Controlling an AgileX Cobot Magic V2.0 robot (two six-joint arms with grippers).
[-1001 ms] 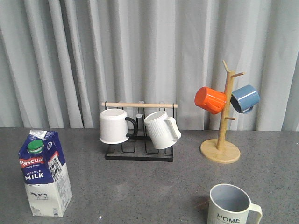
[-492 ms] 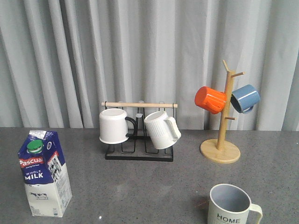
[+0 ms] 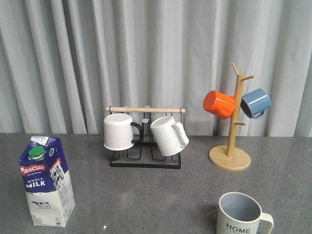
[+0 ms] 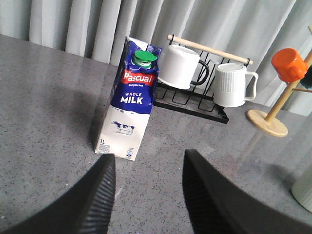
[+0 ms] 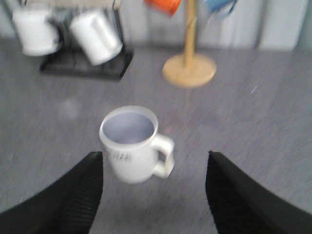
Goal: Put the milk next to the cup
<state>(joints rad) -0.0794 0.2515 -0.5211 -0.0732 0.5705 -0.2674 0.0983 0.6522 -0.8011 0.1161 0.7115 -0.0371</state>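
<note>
Milk (image 3: pixel 45 181) stands upright at your left-front corner of the tabletop (image 3: pixel 146 195), long axis vertical, cap up. HOME cup (image 3: pixel 242 215) sits well apart at the right-front. Left claw (image 4: pixel 146 195) is the nearer one: jaws part open, empty, carton dead ahead of the gap and not touching. Right claw (image 5: pixel 153 195) is also part open and empty, held back short of the cup. My call: take the carton with the left, grip across its narrow body, carry it rightward to just beside the cup.
</note>
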